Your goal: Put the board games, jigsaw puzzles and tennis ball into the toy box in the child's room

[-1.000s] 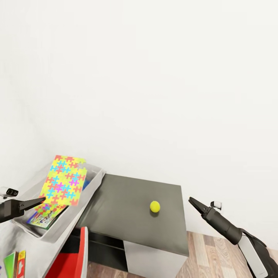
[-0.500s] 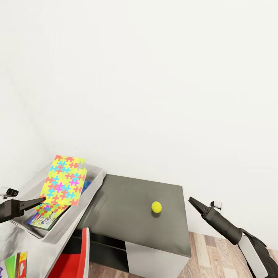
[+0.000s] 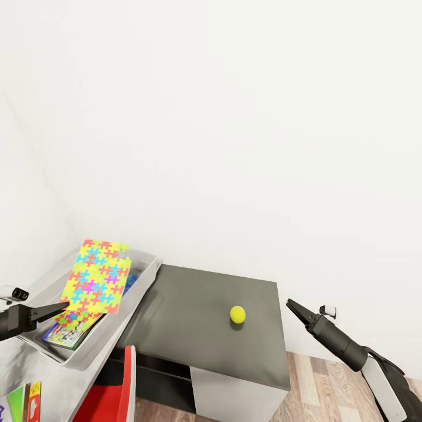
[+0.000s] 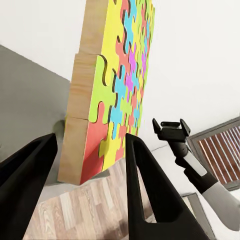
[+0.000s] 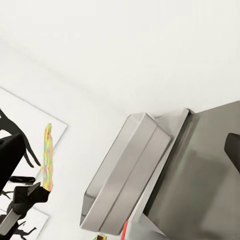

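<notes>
Your left gripper (image 3: pixel 58 307) is clamped on the near edge of a thin, flat multicolour jigsaw puzzle square (image 3: pixel 98 276), with wooden edges showing in the left wrist view (image 4: pixel 117 90), where one dark finger (image 4: pixel 145 185) stands on each side of its edge. You are holding the puzzle tilted above the long, shallow, light grey toy box (image 3: pixel 136 291), over its far half. Inside the box, nearer to you, lies a second multicolour jigsaw square (image 3: pixel 73 320) on top of a flat printed game box (image 3: pixel 54 335); something blue shows in the far part of the box beneath the held puzzle.

The toy box sits at the left, its right wall beside the lower dark-grey-topped table section (image 3: pixel 193 328). The small yellow-green tennis ball (image 3: pixel 237 315) rests on that dark top, towards its right side, well apart from the toy box.

Your right gripper (image 3: pixel 291 305) hovers off the right edge of the dark section, empty, near the ball but not touching it; its fingertips are spread wide apart. A red chair back (image 3: pixel 111 392) stands near the table's front, above the wood-plank floor (image 3: pixel 328 387).
</notes>
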Available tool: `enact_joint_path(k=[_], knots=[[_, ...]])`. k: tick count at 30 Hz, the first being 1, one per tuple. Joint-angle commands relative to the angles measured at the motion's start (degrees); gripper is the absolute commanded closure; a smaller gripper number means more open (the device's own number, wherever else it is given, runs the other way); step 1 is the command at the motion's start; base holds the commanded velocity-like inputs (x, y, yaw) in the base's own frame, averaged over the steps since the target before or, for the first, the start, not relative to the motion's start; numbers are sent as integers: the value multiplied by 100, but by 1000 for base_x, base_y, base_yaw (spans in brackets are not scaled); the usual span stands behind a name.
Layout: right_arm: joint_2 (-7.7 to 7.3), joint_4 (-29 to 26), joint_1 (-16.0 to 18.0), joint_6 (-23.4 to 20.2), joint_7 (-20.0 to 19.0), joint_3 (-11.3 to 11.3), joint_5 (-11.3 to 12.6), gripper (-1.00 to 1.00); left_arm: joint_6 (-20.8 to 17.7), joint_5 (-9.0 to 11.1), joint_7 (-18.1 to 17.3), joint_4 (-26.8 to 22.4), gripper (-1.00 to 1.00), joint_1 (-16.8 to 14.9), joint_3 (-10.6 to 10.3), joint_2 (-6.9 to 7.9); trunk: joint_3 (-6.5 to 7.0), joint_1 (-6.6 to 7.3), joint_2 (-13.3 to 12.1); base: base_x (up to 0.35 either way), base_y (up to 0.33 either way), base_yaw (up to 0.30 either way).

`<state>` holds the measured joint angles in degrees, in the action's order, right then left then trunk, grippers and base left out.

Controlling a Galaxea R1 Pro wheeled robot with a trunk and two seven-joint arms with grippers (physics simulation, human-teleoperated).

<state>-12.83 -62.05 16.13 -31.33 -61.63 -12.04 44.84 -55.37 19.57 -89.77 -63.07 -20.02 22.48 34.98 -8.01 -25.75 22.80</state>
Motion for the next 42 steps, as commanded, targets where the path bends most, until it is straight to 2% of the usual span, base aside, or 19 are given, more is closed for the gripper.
enact_joint_path(k=[1,3,4,7,11,13,15,18,20,21,23,26,28,32,37,39,42], knots=[[-1,0,4,-45,-4,0,34,-100,-78,-87,-10,45,100,-23,0,17,-12,-3,12,0,0,0],[-2,2,4,-46,-5,0,34,-100,-113,-205,145,81,100,-59,1,53,-12,-3,12,0,0,0],[-4,3,4,-47,-6,0,34,-100,-160,-337,309,104,100,-150,3,103,-12,-3,12,0,0,0],[-6,4,4,-48,-7,0,34,-100,-219,-532,550,153,100,-390,5,164,-12,-3,12,0,0,0],[-1,2,4,-48,-1,0,34,-100,-263,-936,891,429,100,-1016,-7,257,-12,-3,12,0,0,0],[0,1,4,-47,0,0,34,-100,-259,-1271,962,624,100,-1367,-12,364,-12,-3,12,0,0,0],[0,0,4,-48,1,0,34,-100,-239,-1729,988,726,100,-1651,-14,441,-12,-3,12,0,0,0],[0,0,4,-48,1,0,34,-100,-215,-2185,995,767,100,-1880,-15,481,-12,-3,12,0,0,0],[0,0,4,-48,1,0,34,-100,-181,-2606,1008,782,100,-2049,-17,495,-12,-3,12,0,0,0],[0,0,4,-48,1,0,34,-100,-166,-2703,1011,783,100,-2074,-18,496,-12,-3,12,0,0,0],[0,0,4,-44,2,0,34,-100,11,-3085,1013,786,100,-2133,-22,499,-12,-3,12,0,0,0],[0,-1,4,-41,6,0,29,-100,302,-3396,1010,787,100,-2157,-23,495,-12,-3,12,0,0,0],[0,-6,4,-40,2,0,27,-100,552,-3678,1010,787,100,-2166,-29,494,-12,-3,12,0,0,0],[0,-8,4,-40,-6,0,26,-100,714,-4094,1018,787,100,-2171,-32,474,-17,-3,12,0,0,0],[-3,-8,4,-45,-8,0,25,-100,913,-4441,1022,787,100,-2173,-52,432,-48,-3,12,0,0,0],[-6,-7,4,-50,-7,0,24,-100,1041,-4599,1022,789,100,-2173,-196,421,-65,-3,12,0,0,0],[-8,-2,4,-50,-10,0,25,-100,1111,-4690,1029,799,100,-2173,-466,416,-92,-3,12,0,0,0]])
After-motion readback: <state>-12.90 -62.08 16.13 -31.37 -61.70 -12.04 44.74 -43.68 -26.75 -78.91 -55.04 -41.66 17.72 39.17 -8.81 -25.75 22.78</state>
